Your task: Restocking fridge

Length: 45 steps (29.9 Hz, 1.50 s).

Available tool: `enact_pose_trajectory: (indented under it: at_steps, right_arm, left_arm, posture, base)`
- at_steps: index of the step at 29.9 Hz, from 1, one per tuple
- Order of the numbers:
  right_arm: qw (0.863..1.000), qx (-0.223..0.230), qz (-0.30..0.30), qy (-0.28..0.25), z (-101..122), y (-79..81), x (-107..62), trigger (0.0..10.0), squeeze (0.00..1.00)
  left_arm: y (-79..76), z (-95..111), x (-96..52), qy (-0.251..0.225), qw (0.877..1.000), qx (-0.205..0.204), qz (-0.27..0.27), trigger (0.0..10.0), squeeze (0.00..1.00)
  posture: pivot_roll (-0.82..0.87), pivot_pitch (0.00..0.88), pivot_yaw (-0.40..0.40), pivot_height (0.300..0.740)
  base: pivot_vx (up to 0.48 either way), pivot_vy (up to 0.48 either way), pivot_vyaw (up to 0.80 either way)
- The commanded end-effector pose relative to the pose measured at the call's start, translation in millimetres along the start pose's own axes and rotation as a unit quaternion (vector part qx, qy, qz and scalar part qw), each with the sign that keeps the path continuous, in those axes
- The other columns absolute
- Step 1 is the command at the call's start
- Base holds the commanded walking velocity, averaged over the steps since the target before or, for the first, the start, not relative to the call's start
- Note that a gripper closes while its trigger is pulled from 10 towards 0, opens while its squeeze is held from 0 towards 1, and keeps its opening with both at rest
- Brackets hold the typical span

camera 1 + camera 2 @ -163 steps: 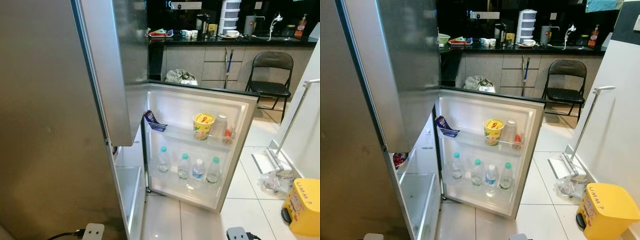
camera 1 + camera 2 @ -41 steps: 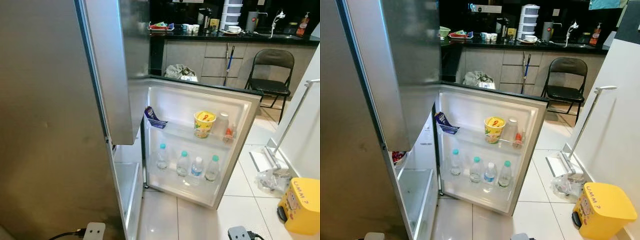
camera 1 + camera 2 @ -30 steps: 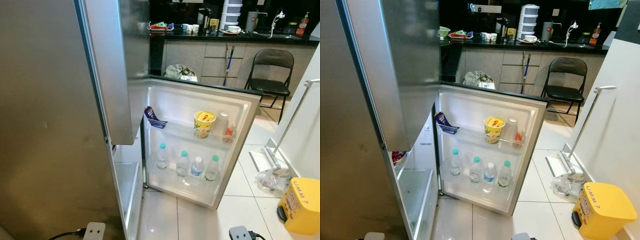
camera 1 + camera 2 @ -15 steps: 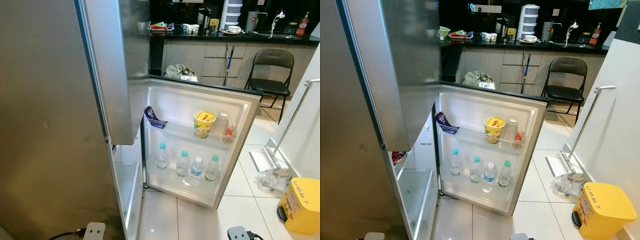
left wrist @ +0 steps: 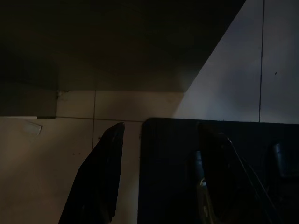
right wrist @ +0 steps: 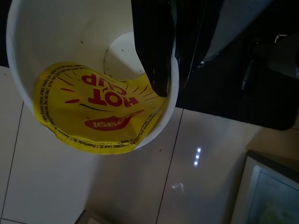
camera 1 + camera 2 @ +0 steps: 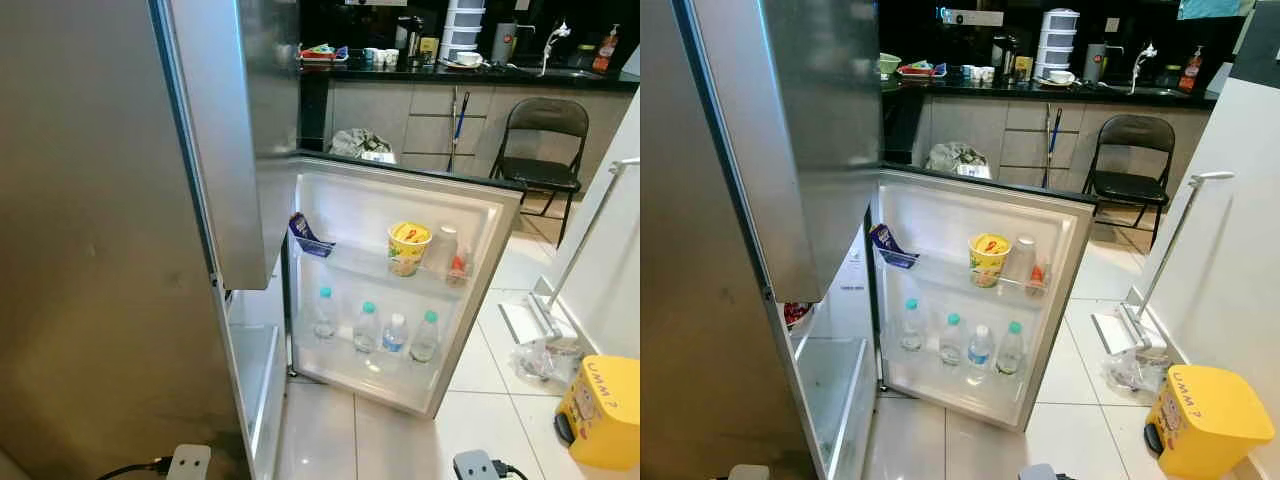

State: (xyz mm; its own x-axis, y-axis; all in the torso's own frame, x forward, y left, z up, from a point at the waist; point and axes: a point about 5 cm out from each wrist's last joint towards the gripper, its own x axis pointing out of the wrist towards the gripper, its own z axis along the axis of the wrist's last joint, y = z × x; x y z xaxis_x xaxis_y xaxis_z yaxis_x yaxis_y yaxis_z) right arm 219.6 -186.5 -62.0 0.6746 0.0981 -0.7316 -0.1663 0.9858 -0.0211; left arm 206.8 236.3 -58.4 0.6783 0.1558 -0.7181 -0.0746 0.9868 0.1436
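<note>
The right gripper point(image 6: 161, 70) held a noodle cup point(image 6: 93, 93) above the tiled floor point(image 6: 56, 186); one black finger point(image 6: 152, 42) lay against the cup's rim by the yellow "HOT CUP" lid, the other was just outside the cup's wall, so the fingers sat only about a rim's thickness apart. The left gripper point(image 5: 154, 182) hung over the floor in deep shade with its fingers apart and nothing between them.

The fridge point(image 7: 740, 300) stood with its lower door point(image 7: 1040, 330) swung wide. On the door's upper shelf sat a second cup point(image 7: 987, 259), a blue carton point(image 7: 890, 250) and a clear jar point(image 7: 1020, 262); four water bottles point(image 7: 952, 340) lined the lower shelf. Beyond were a dark desk point(image 7: 1070, 92) with kitchenware, a folding chair point(image 7: 1130, 160), a mop point(image 7: 1150, 290) and a yellow bin point(image 7: 1205, 420).

The fridge's interior was mostly cut off by the upper door point(image 7: 810, 130).
</note>
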Motion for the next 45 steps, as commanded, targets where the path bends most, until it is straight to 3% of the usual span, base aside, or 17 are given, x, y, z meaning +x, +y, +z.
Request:
enact_pose_trajectory:
  at_steps: [1,3,7,12,21,35,45]
  right_arm:
    - [1.000,-0.006,0.001,-0.008,3.9,-2.4,0.1,10.0,0.00]
    - [0.999,-0.011,-0.002,-0.031,21.5,-7.1,2.5,10.0,0.00]
    - [0.998,-0.018,-0.005,-0.056,41.5,-10.3,4.8,10.0,0.00]
    - [0.997,-0.023,-0.006,-0.074,57.8,-11.1,6.5,10.0,0.00]
    - [0.999,-0.032,0.019,-0.037,24.0,4.5,4.5,10.0,0.00]
    - [0.999,-0.027,0.015,-0.038,24.2,1.5,3.9,10.0,0.00]
    - [0.999,-0.022,0.015,-0.019,5.5,3.8,0.5,10.0,0.00]
  left_arm:
    - [-5.2,1.2,1.0,0.003,1.000,0.004,-0.008,10.0,0.00]
    - [-5.2,18.9,4.9,-0.017,1.000,0.005,-0.010,10.0,0.00]
    - [-3.0,32.6,7.3,-0.032,0.999,0.007,-0.008,10.0,0.00]
    - [-0.3,29.1,6.5,-0.029,1.000,0.008,-0.006,10.0,0.00]
    - [-1.6,-9.1,-1.4,0.015,1.000,0.006,-0.004,10.0,0.00]
    - [-1.8,-2.7,0.5,0.010,1.000,0.011,-0.007,10.0,0.00]
    - [-1.9,-18.1,-3.7,0.029,0.999,0.018,-0.009,10.0,0.00]
  posture:
    - [0.01,0.049,-0.027,0.740]
    - [0.01,0.035,-0.032,0.740]
    - [0.02,0.030,-0.033,0.740]
    - [0.01,0.020,-0.032,0.740]
    - [0.02,0.034,-0.034,0.740]
    - [0.02,0.033,-0.032,0.740]
    - [0.02,0.038,-0.019,0.740]
  base:
    - [0.000,0.000,0.00]
    - [0.000,0.000,0.00]
    - [0.000,0.000,0.00]
    - [0.000,0.000,0.00]
    - [0.000,0.000,0.00]
    - [0.000,0.000,0.00]
    - [0.000,0.000,0.00]
